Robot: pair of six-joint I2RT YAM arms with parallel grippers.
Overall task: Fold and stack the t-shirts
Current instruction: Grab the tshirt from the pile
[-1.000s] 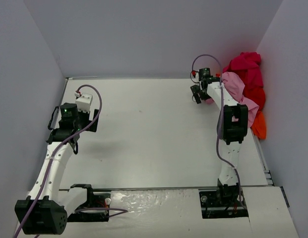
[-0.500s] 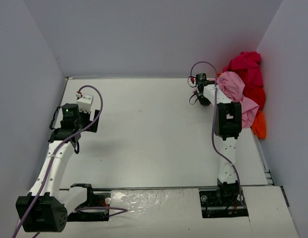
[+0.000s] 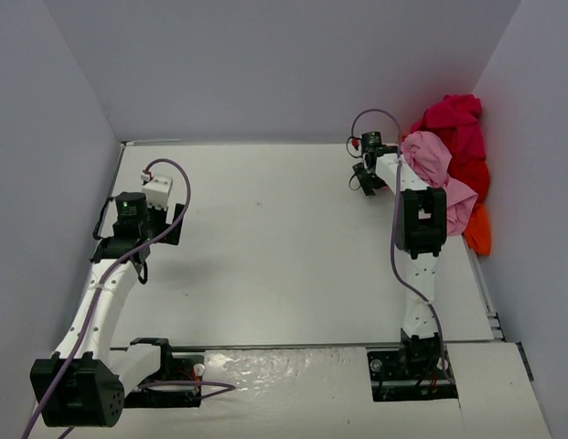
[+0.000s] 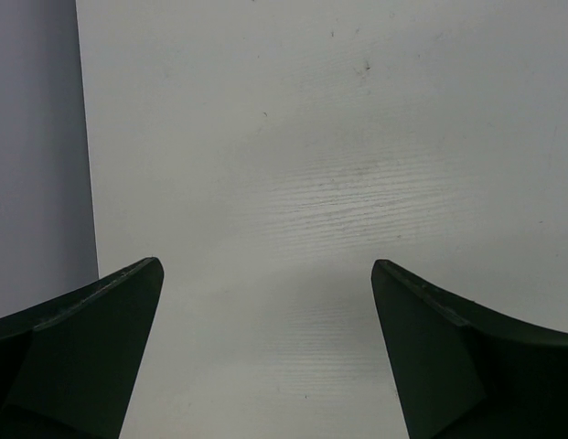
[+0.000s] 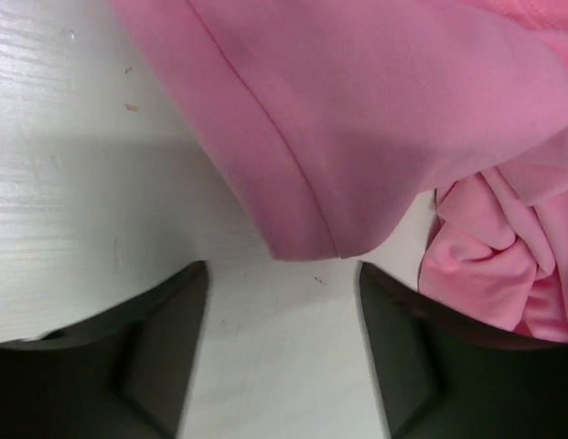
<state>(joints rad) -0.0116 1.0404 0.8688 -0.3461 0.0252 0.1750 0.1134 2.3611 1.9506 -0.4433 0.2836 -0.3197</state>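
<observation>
I am holding my right gripper [image 5: 280, 279] spread and empty, just short of the light pink t-shirt [image 5: 357, 119]. My left gripper [image 4: 267, 274] is hanging spread above the table [image 4: 311, 137].

I lowered my right arm [image 3: 421, 219] beside the soft light pink cloth t-shirt [image 3: 428, 155].
</observation>
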